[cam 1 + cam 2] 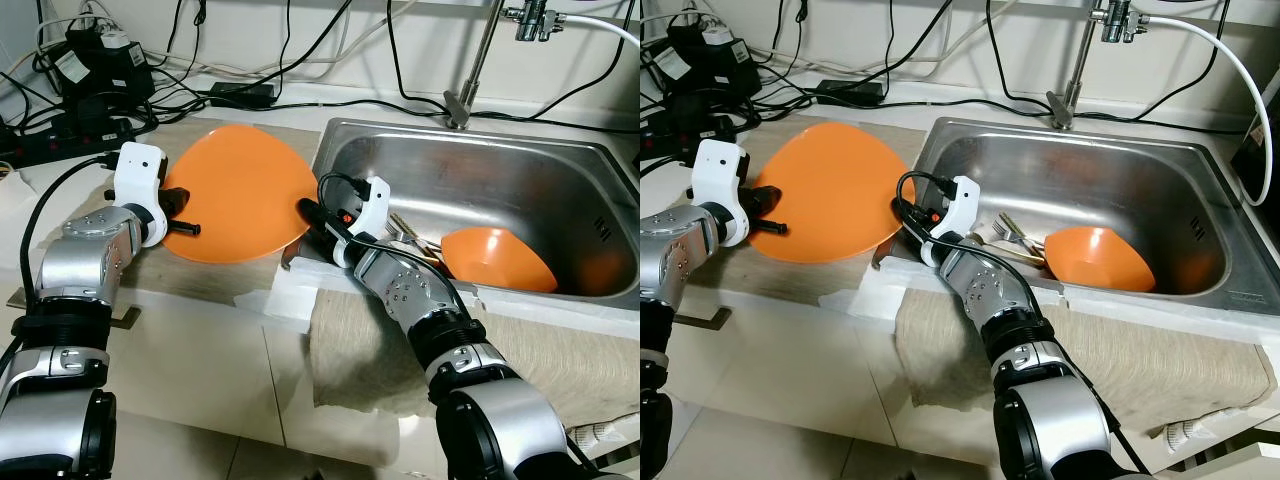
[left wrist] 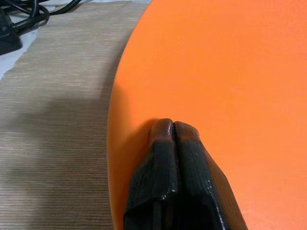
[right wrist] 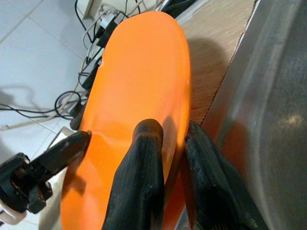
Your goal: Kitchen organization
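A large orange plate (image 1: 235,190) stands tilted over the beige mat (image 1: 120,215) on the counter, just left of the steel sink (image 1: 480,160). My left gripper (image 1: 185,212) is at the plate's left edge. In the left wrist view its fingertips (image 2: 165,129) are shut together, pressed against the plate's orange face (image 2: 230,72). My right gripper (image 1: 310,215) is shut on the plate's right rim by the sink's corner, one finger (image 3: 146,143) on the face and the other behind the rim. An orange bowl (image 1: 495,260) lies tipped in the sink beside some cutlery (image 1: 405,232).
A faucet (image 1: 470,70) rises behind the sink. Power strips, adapters and tangled cables (image 1: 95,80) crowd the back left of the counter. A beige towel (image 1: 370,350) hangs over the counter's front edge below my right arm.
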Motion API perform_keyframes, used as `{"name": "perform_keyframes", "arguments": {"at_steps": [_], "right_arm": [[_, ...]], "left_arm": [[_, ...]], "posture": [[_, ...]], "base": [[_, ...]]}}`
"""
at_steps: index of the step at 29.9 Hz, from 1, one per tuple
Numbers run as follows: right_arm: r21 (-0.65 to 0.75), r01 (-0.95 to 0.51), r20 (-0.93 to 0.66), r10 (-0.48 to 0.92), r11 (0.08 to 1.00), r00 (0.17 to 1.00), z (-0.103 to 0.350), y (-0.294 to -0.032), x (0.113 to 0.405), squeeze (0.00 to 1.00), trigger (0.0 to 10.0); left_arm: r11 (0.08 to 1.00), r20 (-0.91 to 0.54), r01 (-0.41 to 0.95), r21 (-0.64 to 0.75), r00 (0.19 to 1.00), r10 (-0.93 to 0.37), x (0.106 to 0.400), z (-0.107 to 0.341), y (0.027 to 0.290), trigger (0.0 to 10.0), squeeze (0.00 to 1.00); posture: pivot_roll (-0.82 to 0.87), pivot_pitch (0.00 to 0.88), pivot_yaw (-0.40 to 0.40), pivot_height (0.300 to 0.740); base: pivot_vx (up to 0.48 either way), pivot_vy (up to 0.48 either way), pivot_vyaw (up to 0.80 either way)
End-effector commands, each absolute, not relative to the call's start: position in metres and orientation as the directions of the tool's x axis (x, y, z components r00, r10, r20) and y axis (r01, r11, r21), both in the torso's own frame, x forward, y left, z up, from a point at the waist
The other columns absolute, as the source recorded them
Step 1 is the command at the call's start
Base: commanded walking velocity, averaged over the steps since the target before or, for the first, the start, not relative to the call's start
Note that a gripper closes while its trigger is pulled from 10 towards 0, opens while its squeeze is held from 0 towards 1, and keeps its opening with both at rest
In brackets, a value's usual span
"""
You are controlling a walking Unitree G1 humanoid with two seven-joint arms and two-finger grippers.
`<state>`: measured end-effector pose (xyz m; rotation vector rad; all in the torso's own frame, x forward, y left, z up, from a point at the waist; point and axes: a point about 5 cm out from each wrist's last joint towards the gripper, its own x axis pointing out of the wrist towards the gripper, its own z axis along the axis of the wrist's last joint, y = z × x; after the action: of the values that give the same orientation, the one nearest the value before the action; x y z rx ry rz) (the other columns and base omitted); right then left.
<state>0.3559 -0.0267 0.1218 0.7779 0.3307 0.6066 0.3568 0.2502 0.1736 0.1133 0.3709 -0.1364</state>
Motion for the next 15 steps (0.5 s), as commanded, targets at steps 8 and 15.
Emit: {"name": "perform_keyframes", "arguments": {"at_steps": [8, 15], "right_arm": [[0.563, -0.644, -0.045, 0.797, 0.518, 0.602, 0.1658, 0.0716, 0.3305, 0.0, 0.0], [0.563, -0.644, -0.045, 0.797, 0.518, 0.602, 0.1658, 0.0716, 0.3305, 0.0, 0.0]], "left_arm": [[0.991, -0.476, 0.112, 0.077, 0.877, -0.062, 0.3483, 0.1483, 0.2598, 10.0, 0.0], [0.991, -0.476, 0.112, 0.077, 0.877, -0.062, 0.3483, 0.1483, 0.2598, 10.0, 0.0]], "posture": [[0.1, 0.0, -0.024, 0.74], [0.1, 0.0, -0.024, 0.74]], "base": [[0.0, 0.0, 0.0], [0.0, 0.0, 0.0]]}}
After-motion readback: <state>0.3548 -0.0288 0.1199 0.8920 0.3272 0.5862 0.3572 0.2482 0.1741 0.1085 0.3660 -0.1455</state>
